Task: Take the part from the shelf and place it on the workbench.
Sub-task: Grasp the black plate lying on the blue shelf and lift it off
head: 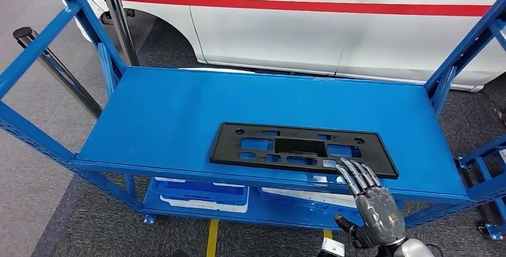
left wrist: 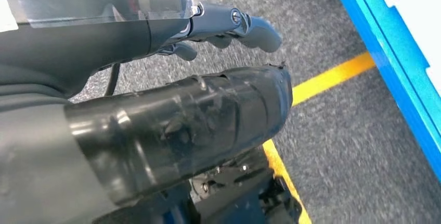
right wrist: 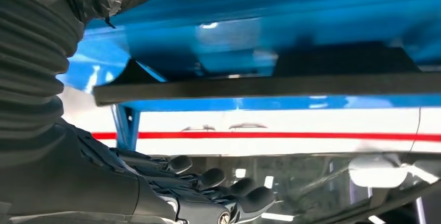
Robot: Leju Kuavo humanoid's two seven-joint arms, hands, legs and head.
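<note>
Shelf: blue steel, flat top deck, angled side braces, lower tier holding white-and-blue trays. Part, black flat plastic frame with cutouts, lying flat on top deck near front edge, right of centre. Right hand reaching up from below front edge, holding nothing, fingers straight and spread, fingertips over part's near right corner. Left hand hanging over grey carpet, fingers open and nearly straight, empty. Yellow floor line under shelf. White car with red stripe parked behind. Black posts at left.
</note>
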